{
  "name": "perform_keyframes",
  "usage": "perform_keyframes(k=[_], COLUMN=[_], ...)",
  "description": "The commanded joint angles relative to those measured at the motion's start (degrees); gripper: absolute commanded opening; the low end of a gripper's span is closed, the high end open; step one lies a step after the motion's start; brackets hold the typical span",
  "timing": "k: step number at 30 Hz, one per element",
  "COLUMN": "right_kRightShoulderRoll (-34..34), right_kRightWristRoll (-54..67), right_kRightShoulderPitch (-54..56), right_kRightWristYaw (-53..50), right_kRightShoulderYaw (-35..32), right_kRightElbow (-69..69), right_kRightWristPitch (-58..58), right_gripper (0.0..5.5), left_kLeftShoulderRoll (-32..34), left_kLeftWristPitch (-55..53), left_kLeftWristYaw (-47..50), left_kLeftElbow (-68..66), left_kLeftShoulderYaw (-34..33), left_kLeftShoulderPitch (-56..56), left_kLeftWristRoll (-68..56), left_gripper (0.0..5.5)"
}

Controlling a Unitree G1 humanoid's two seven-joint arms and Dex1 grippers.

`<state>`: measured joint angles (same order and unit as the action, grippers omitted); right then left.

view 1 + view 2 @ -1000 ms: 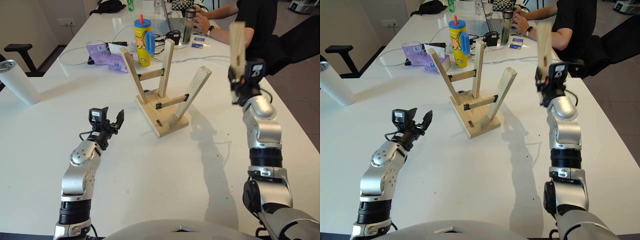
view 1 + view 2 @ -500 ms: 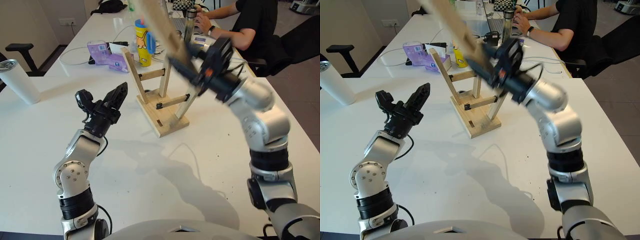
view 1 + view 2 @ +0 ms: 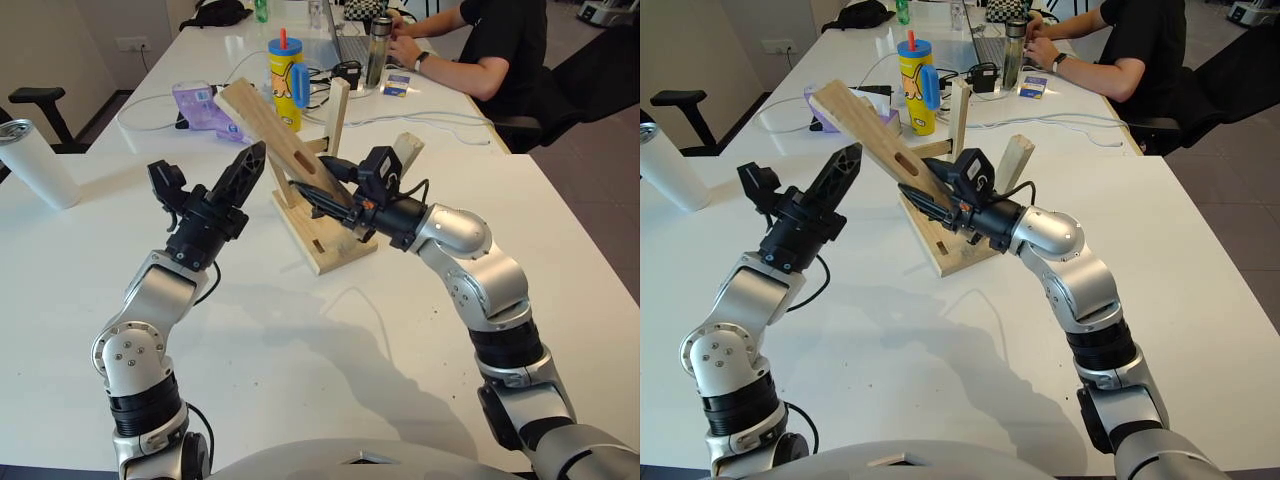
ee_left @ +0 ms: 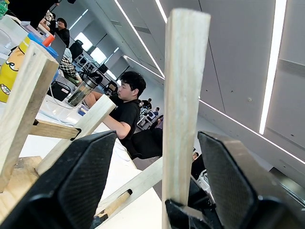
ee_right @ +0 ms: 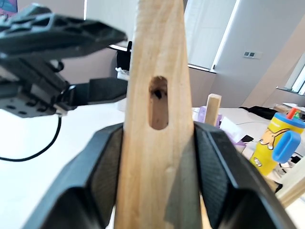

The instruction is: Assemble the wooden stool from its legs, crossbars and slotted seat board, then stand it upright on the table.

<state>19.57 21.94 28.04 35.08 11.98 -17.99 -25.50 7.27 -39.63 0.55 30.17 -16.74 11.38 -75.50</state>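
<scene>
The stool stands upside down mid-table: its seat board (image 3: 330, 250) lies flat with three legs pointing up, such as the tall one (image 3: 338, 110) and the right one (image 3: 405, 155), joined by crossbars (image 3: 932, 150). My right gripper (image 3: 322, 182) is shut on a fourth wooden leg (image 3: 268, 125), held slanting up and leftward above the stool, its slot facing the right wrist camera (image 5: 158, 102). My left gripper (image 3: 250, 160) is raised and open just left of that leg. In the left wrist view the leg (image 4: 186, 95) appears between the fingers (image 4: 90, 181); I see no contact.
A yellow cup with a blue handle (image 3: 286, 85) and a purple pack (image 3: 205, 105) stand behind the stool. A white tumbler (image 3: 35, 165) is at the far left. Cables, a dark bottle (image 3: 377, 50) and a seated person are at the table's far end.
My right arm swung the leg from upright at the right down and across over the stool. My left gripper rose from the table toward the leg, staying open.
</scene>
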Motion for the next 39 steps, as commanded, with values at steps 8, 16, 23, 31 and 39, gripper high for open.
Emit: perform_keyframes(k=[8,16,23,31,39], right_kRightShoulderRoll=[1.3,1.9,3.9,3.1,1.5], right_kRightWristRoll=[0.4,-2.3,-8.6,-13.3,-11.7], right_kRightShoulderPitch=[-1.6,-1.5,-1.9,-1.3,-1.5], right_kRightWristYaw=[4.5,5.4,7.4,5.5,6.0], right_kRightShoulderYaw=[1.2,1.8,5.0,4.8,3.7], right_kRightElbow=[-1.7,-1.4,0.4,3.7,3.0], right_kRightWristPitch=[-1.4,0.5,6.3,11.4,10.2], right_gripper=[2.06,2.06,2.06,2.06,2.06], left_kLeftShoulderRoll=[2.4,4.1,4.1,4.3,4.7], left_kLeftWristPitch=[2.9,3.5,3.8,3.9,4.6], left_kLeftWristYaw=[3.0,4.7,4.7,4.4,4.3], left_kLeftElbow=[-0.3,-2.2,-2.4,-2.3,-2.4], left_kLeftShoulderYaw=[0.5,1.7,2.6,3.0,3.6], left_kLeftShoulderPitch=[2.3,2.0,1.8,1.6,1.3], left_kLeftWristRoll=[-4.7,-2.4,-3.2,-3.3,-2.9], left_gripper=[3.18,2.78,1.64,1.02,1.02])
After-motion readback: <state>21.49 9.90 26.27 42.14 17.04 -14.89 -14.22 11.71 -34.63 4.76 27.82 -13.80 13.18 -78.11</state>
